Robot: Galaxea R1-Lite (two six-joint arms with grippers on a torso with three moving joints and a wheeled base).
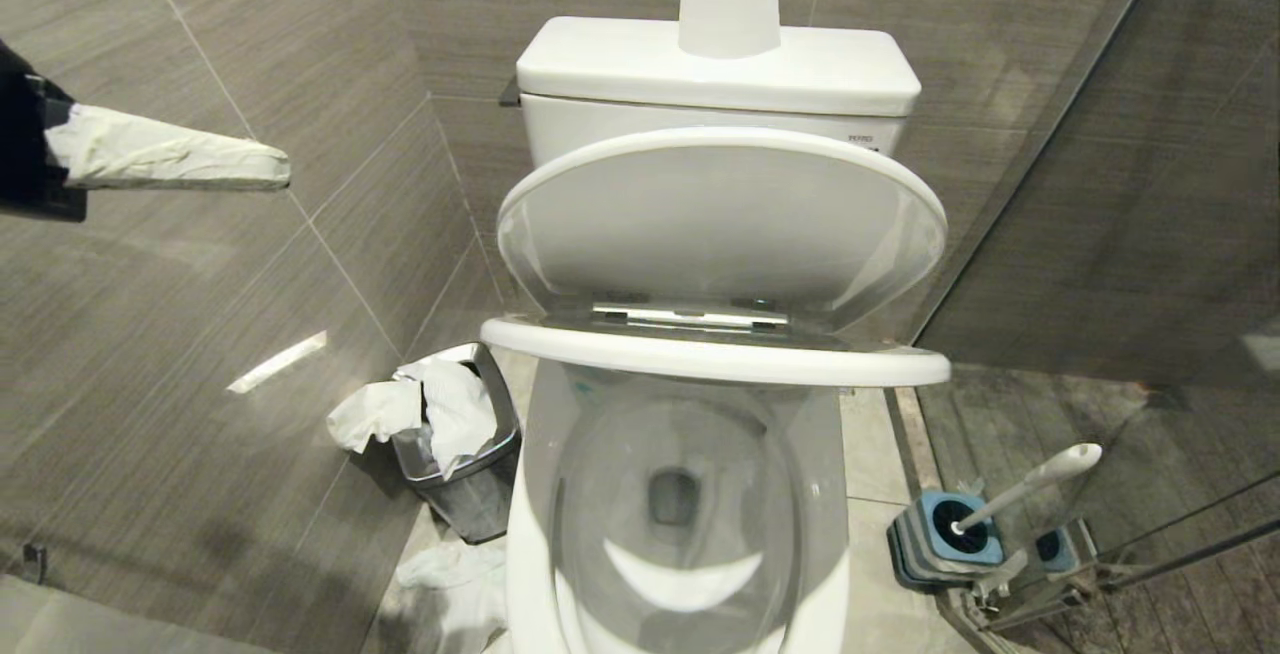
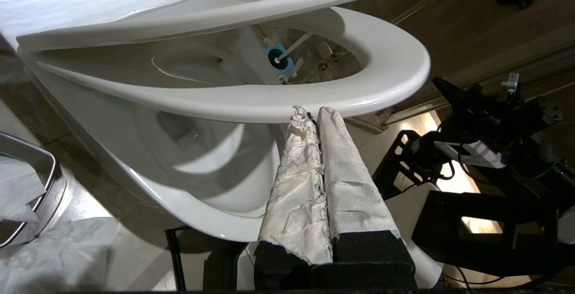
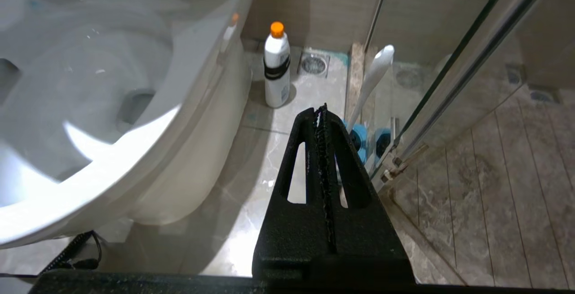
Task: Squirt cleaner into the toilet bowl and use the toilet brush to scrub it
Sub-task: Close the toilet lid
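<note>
The white toilet bowl (image 1: 680, 504) fills the middle of the head view, its lid (image 1: 720, 224) up and its seat (image 1: 715, 359) part-raised above the rim. A faint turquoise trace of cleaner (image 1: 583, 387) shows at the bowl's back left. The toilet brush (image 1: 1040, 474) stands in its grey-and-blue holder (image 1: 940, 539) on the floor to the right. My left gripper (image 1: 285, 169), its fingers wrapped in white, hangs shut and empty well left of the toilet. In the left wrist view that gripper (image 2: 312, 110) lines up with the seat's front edge. My right gripper (image 3: 321, 107) is shut and empty, low beside the bowl, short of the brush handle (image 3: 375, 73).
A white bottle with an orange cap (image 3: 276, 67) stands on the floor beside the toilet, near a floor drain (image 3: 313, 64). A steel bin (image 1: 470, 474) stuffed with paper sits left of the bowl, more paper (image 1: 450, 574) before it. A glass partition (image 1: 1050, 184) bounds the right.
</note>
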